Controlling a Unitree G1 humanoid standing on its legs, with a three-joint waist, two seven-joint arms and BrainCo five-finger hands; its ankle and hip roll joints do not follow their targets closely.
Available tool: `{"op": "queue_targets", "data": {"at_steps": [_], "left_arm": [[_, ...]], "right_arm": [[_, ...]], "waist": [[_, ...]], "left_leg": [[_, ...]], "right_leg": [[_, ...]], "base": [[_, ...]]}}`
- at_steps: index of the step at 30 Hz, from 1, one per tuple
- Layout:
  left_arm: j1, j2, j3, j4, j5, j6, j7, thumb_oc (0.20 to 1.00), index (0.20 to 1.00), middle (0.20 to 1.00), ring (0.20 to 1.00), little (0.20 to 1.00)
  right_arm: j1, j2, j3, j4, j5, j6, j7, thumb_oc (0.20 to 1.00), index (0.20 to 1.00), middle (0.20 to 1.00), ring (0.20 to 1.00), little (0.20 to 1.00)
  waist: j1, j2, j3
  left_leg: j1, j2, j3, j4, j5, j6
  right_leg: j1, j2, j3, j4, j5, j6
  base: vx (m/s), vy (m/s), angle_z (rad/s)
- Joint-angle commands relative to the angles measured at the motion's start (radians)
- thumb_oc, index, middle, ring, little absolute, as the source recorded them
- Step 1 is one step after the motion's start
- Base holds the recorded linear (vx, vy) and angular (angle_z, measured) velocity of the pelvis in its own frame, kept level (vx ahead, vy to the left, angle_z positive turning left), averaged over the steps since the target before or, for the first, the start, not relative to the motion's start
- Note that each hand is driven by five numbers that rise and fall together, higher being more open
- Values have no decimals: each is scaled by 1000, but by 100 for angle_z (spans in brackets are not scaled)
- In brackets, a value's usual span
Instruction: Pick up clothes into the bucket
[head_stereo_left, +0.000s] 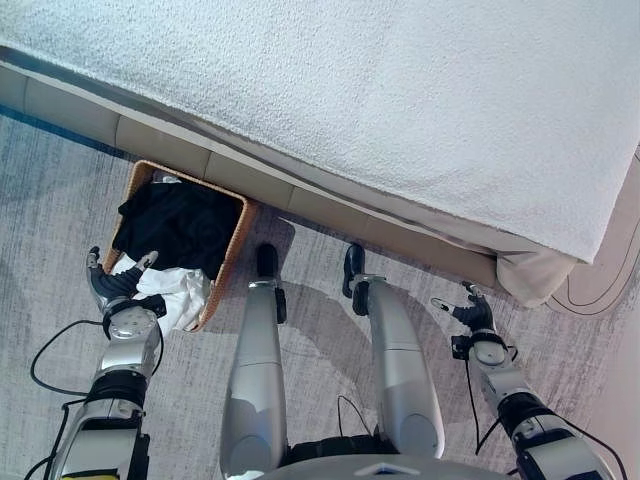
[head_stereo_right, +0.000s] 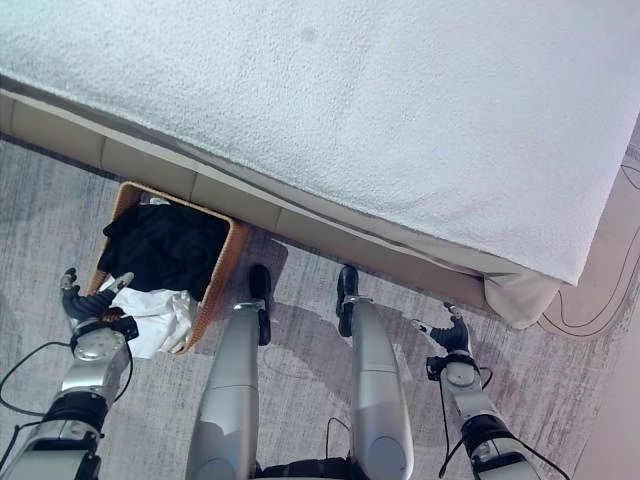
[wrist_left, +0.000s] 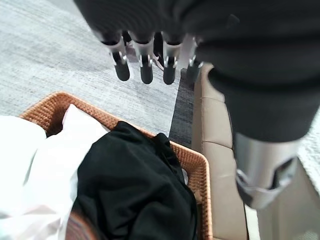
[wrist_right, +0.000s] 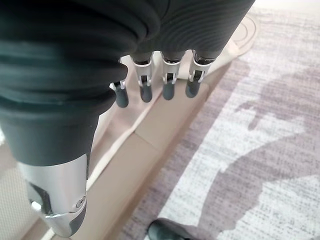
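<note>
Left wrist view shows my left hand (wrist_left: 150, 60) spread empty above the wicker basket (wrist_left: 192, 160) holding black clothes (wrist_left: 135, 195), though the white garment (head_stereo_left: 180, 290) draped over its near rim might slide out.

No readable text, labels, numbers or signs anywhere. Nothing legible on the wicker basket (head_stereo_left: 236, 245), the black garment (head_stereo_left: 175, 225), the white cloth (head_stereo_left: 180, 290), the white bed cover (head_stereo_left: 400, 90), the tan bed base (head_stereo_left: 300, 200) or the grey carpet (head_stereo_left: 60, 200).
</note>
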Motion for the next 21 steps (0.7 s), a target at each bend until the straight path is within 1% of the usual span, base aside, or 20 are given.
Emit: {"op": "queue_targets", "data": {"at_steps": [1,2,3,4,7,9,10,11,12,13,14,15,16,17,18,19,20,21], "left_arm": [[56,9,10,9,62,16,7,1000,1000,1000,1000,1000],[56,1,6,-1,70,17,-1,1000,1000,1000,1000,1000],[63,0,4,0,70,18,-2,1000,1000,1000,1000,1000],[64,-8,4,-3,74,17,-8,1000,1000,1000,1000,1000],[84,-28,-10,-6,78,15,-28,1000,1000,1000,1000,1000],[118,-98,-35,-38,-14,-40,-121,1000,1000,1000,1000,1000],[131,-120,-44,-53,-61,-59,-159,1000,1000,1000,1000,1000],[138,-134,-51,-48,-77,-62,-187,1000,1000,1000,1000,1000],[139,-134,-51,-48,-77,-62,-188,1000,1000,1000,1000,1000],[148,-158,-55,-19,-147,-73,-262,1000,1000,1000,1000,1000],[148,-158,-55,-18,-147,-74,-262,1000,1000,1000,1000,1000],[157,-175,-53,-13,-176,-81,-287,1000,1000,1000,1000,1000],[188,-201,-51,-3,-196,-79,-320,1000,1000,1000,1000,1000],[203,-214,-53,5,-202,-79,-342,1000,1000,1000,1000,1000],[202,-214,-53,5,-203,-79,-342,1000,1000,1000,1000,1000],[233,-233,-57,23,-202,-74,-367,1000,1000,1000,1000,1000],[247,-240,-57,30,-200,-70,-382,1000,1000,1000,1000,1000],[248,-240,-57,30,-200,-70,-382,1000,1000,1000,1000,1000]], "right_arm": [[23,-47,10,-17,10,4,-8,1000,1000,1000,1000,1000],[17,-46,5,-16,8,7,-5,1000,1000,1000,1000,1000],[24,-46,8,-14,7,7,-5,1000,1000,1000,1000,1000],[20,-48,1,-18,6,10,-2,1000,1000,1000,1000,1000],[26,-49,-3,-21,2,16,3,1000,1000,1000,1000,1000],[40,-54,-19,-20,-5,27,21,1000,1000,1000,1000,1000],[50,-53,-24,-20,-8,30,30,1000,1000,1000,1000,1000],[55,-53,-26,-15,-9,33,39,1000,1000,1000,1000,1000],[55,-53,-26,-16,-9,33,39,1000,1000,1000,1000,1000],[72,-53,-43,-15,-2,31,59,1000,1000,1000,1000,1000],[73,-53,-43,-15,-2,31,60,1000,1000,1000,1000,1000],[83,-47,-52,-12,2,31,67,1000,1000,1000,1000,1000],[113,-40,-70,-10,3,34,84,1000,1000,1000,1000,1000],[124,-32,-75,-4,4,34,90,1000,1000,1000,1000,1000],[124,-32,-75,-4,4,34,90,1000,1000,1000,1000,1000],[144,-26,-82,9,-4,40,108,1000,1000,1000,1000,1000],[156,-25,-82,14,-12,44,117,1000,1000,1000,1000,1000],[157,-25,-82,13,-12,44,117,1000,1000,1000,1000,1000]], "waist": [[0,0,-17],[-2,1,-17],[0,2,-17],[-2,2,-17],[0,8,-17],[7,31,-17],[6,38,-17],[7,44,-17],[7,44,-17],[6,57,-17],[5,57,-17],[3,64,-17],[1,78,-49],[0,83,-67],[0,83,-69],[0,93,-107],[1,98,-125],[0,98,-124]], "left_leg": [[47,-25,-4,31,-80,46],[37,-28,1,7,-39,48],[59,-25,-3,18,-74,46],[50,-29,4,-4,-34,47],[89,-31,7,-32,-26,46],[196,-36,12,-93,-12,43],[232,-38,13,-115,-8,41],[266,-39,13,-129,-7,40],[267,-39,12,-130,-6,40],[339,-43,12,-167,0,37],[340,-43,12,-168,0,36],[384,-44,13,-193,4,33],[438,-45,13,-234,11,29],[471,-43,14,-266,19,25],[471,-44,14,-271,23,25],[518,-41,15,-317,35,19],[543,-41,12,-342,42,16],[546,-41,12,-345,43,16]], "right_leg": [[79,-45,23,-98,34,68],[70,-50,21,-121,70,64],[89,-46,24,-107,38,69],[81,-51,22,-132,74,64],[115,-52,23,-151,80,65],[209,-59,21,-187,87,70],[248,-62,18,-202,89,73],[280,-65,18,-214,91,74],[282,-65,17,-215,92,74],[352,-68,15,-240,93,76],[354,-68,14,-241,93,76],[397,-68,11,-257,93,77],[441,-71,6,-281,96,78],[471,-68,0,-302,99,79],[471,-68,0,-307,103,79],[517,-64,-10,-345,109,82],[541,-60,-15,-364,111,83],[544,-60,-16,-366,112,83]], "base": [[-102,28,-7],[-20,22,-7],[-97,15,-4],[0,0,0],[-31,5,-1],[4,22,-5],[25,12,-12],[15,-3,-11],[39,-13,-10],[0,0,0],[41,-25,0],[90,-16,5],[121,-37,4],[101,-25,3],[100,-56,-1],[92,-66,0],[97,-67,3],[89,-87,4]]}}
